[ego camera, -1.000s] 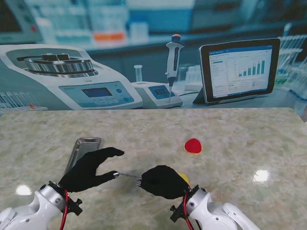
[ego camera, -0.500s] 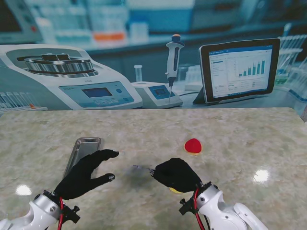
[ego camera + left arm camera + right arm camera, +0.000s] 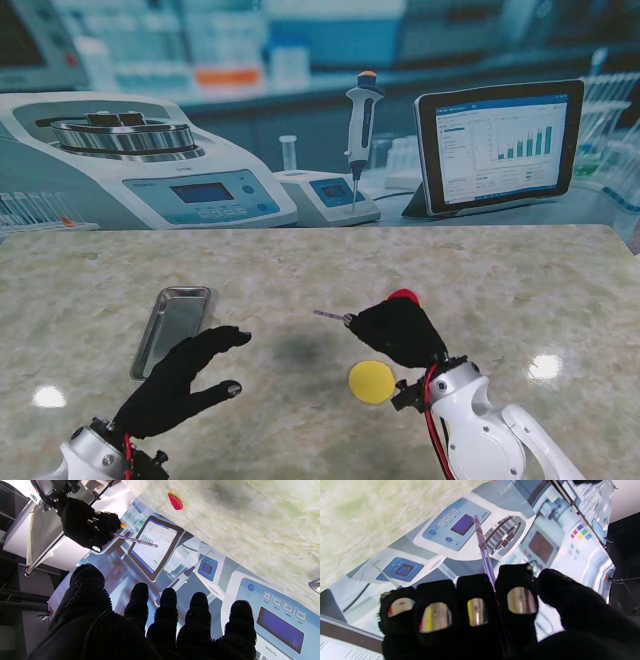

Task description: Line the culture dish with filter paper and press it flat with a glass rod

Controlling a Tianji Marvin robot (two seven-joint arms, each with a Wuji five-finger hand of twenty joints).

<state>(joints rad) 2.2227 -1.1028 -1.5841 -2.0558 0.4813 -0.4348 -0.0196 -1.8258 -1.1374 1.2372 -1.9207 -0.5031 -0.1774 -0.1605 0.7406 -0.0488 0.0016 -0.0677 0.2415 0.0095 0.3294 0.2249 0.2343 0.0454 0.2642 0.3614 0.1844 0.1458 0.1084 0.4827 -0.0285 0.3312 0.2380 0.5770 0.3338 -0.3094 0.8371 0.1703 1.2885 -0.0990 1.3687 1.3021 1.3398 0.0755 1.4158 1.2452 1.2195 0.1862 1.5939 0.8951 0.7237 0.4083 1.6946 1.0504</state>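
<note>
My right hand is shut on a thin glass rod and held above the table, with the rod's free end pointing toward my left. The right wrist view shows the rod running out between the curled fingers. A yellow disc lies on the marble just nearer to me than that hand. A red disc shows partly behind it, farther away. My left hand hovers open, fingers spread, holding nothing. In the left wrist view I see the right hand, the rod and the red disc.
A shallow metal tray lies on the table just beyond my left hand. The back of the marble table ends at a printed lab backdrop showing a centrifuge, a pipette and a tablet.
The right hand has lifted the rod and carried it right and farther away, uncovering the yellow disc. The left hand, which was at the rod's end, has drawn back toward me, open.
</note>
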